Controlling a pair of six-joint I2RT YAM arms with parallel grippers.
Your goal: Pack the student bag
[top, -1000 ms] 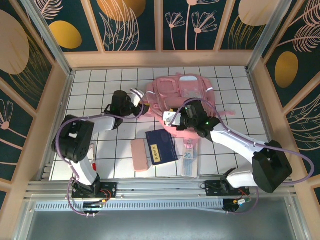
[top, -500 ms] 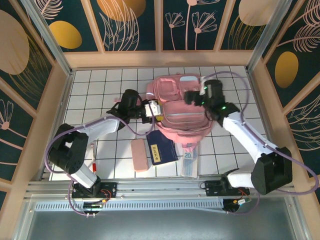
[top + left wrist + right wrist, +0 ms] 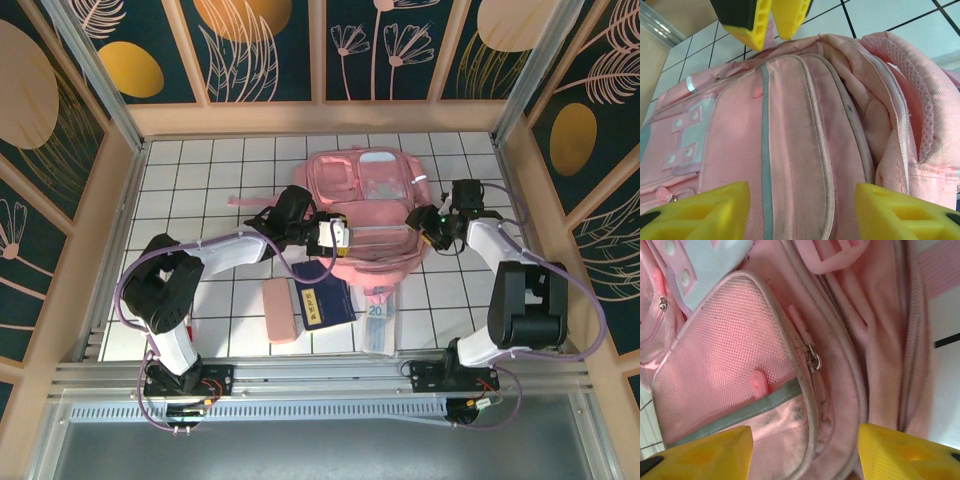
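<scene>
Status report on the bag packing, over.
Left gripper open over the student bag. Right gripper open at its right edge. Navy booklet and pink pencil case lie unpacked on the near side.

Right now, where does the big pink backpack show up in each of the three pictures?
Top external: the student bag lies at upper centre, on the far half of the tiled table.
Left wrist: the bag spans the middle, seen close up.
Right wrist: the bag, mesh pocket showing, covers centre and left.
Shared landmark: the tiled table bordering it.
</scene>
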